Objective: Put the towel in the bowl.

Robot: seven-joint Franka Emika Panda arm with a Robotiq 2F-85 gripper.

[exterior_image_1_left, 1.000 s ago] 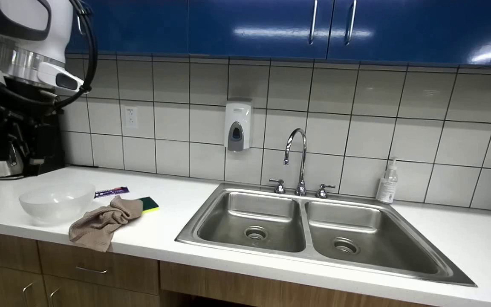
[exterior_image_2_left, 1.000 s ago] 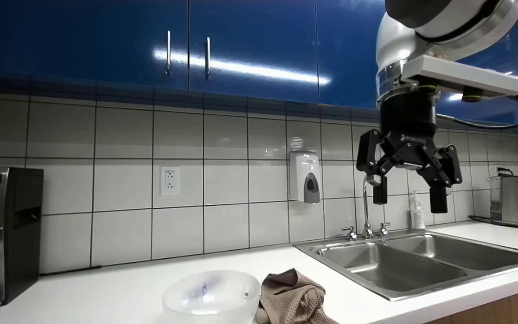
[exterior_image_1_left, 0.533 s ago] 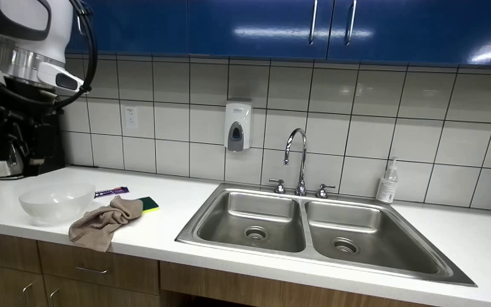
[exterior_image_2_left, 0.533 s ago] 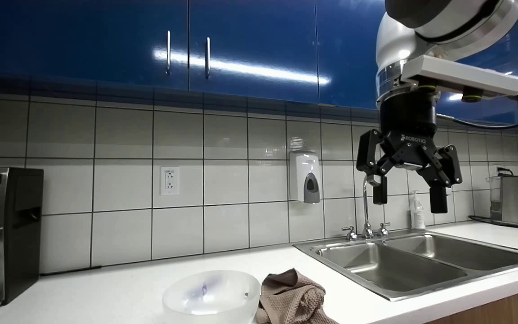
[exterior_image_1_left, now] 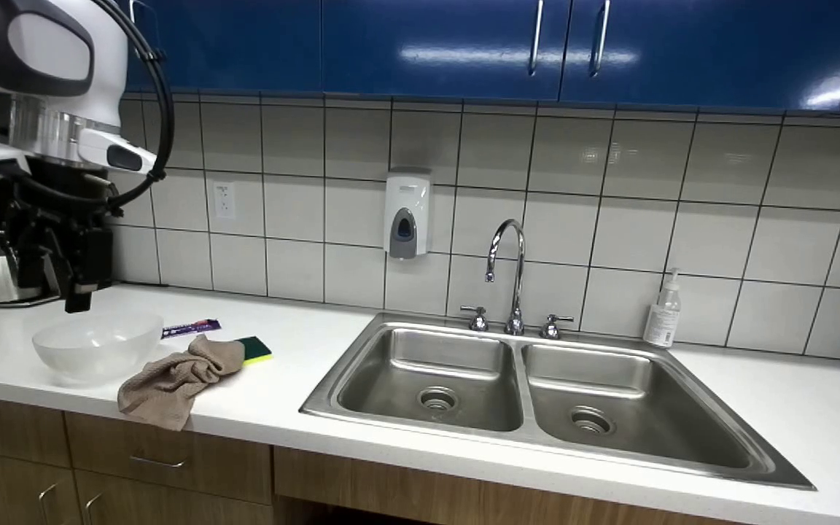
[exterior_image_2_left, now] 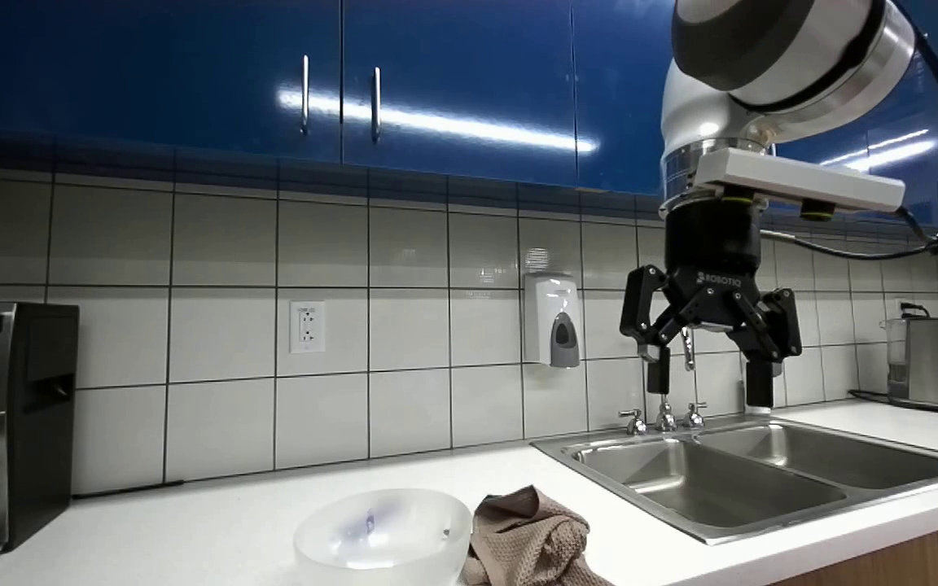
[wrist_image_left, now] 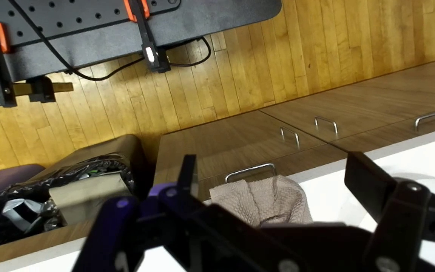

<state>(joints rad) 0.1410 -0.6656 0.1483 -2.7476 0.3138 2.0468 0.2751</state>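
A brown towel (exterior_image_1_left: 179, 379) lies crumpled on the white counter, one end hanging over the front edge. It also shows in an exterior view (exterior_image_2_left: 528, 537) and in the wrist view (wrist_image_left: 261, 200). A frosted clear bowl (exterior_image_1_left: 95, 350) stands upright beside it, also in an exterior view (exterior_image_2_left: 379, 541); in the wrist view it is mostly hidden behind a finger. The bowl holds no towel. My gripper (exterior_image_2_left: 709, 391) is open and empty, raised above the counter. In the wrist view its fingers (wrist_image_left: 270, 166) stand wide apart, with the towel showing between them from above.
A green and yellow sponge (exterior_image_1_left: 254, 349) touches the towel. A purple wrapper (exterior_image_1_left: 190, 329) lies beside the bowl. A double sink (exterior_image_1_left: 434, 372) with a faucet (exterior_image_1_left: 517, 284) is set in the counter. A soap dispenser (exterior_image_2_left: 552, 319) hangs on the wall; a black machine (exterior_image_2_left: 37, 423) stands nearby.
In the last half second the arm and gripper have moved lower, with a small sideways shift. The gripper has stayed open. The towel and bowl have not moved.
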